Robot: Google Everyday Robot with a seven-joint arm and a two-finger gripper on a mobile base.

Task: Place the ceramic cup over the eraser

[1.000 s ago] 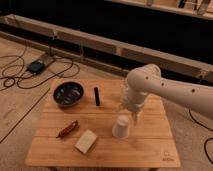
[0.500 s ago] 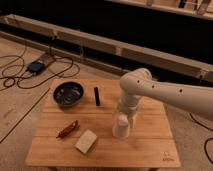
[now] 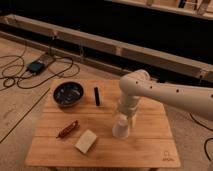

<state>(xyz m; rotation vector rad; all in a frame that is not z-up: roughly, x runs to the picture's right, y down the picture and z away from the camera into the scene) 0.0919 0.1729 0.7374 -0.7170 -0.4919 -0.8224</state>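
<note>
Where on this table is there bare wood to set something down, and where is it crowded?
Bare wood: the near corner of the table by the printed mark, beside the ceramic cup; also the strip between the eraser and the cup. The gripper sits right over the cup. Crowded: the other side, with bowl, reddish stick, beige block.

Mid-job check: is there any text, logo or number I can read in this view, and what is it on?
Small printed mark on the table, front right corner: too blurred to read.
White arm and gripper, which sits at the top of the cup: no text visible.
Cup and eraser: no text visible.
Nothing in view can be read.
</note>
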